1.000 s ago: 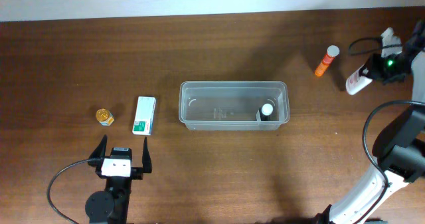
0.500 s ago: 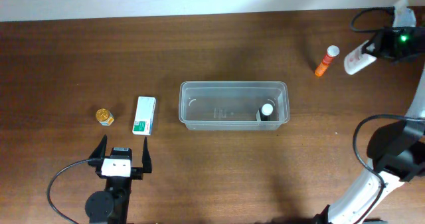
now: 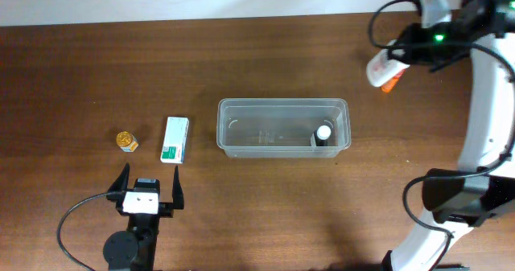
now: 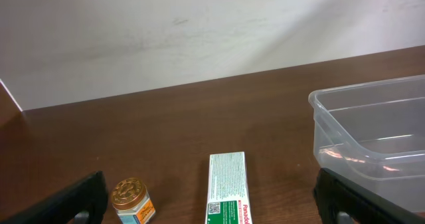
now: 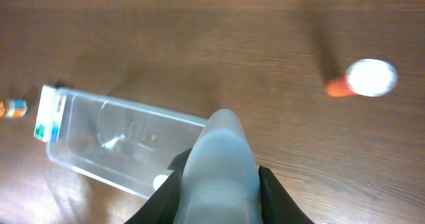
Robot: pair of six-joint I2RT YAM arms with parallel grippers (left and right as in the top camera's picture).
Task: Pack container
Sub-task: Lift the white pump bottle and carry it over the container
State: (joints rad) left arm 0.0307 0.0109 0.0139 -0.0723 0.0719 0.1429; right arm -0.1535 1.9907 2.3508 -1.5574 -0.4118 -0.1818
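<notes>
Right tool (image 5: 218,184) with white bottle (image 5: 219,147) near orange bottle (image 5: 362,79), container (image 3: 282,102) apart.

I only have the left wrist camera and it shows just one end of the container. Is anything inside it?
Observer: Yes, a small white-capped bottle stands at the right end of the container.
Operator: What's the right arm doing?
Observer: The right jaws are shut on a white bottle, held in the air beyond the container's far right corner.
Operator: Anything unpacked over there?
Observer: An orange tube with a white cap stands on the table.
</notes>
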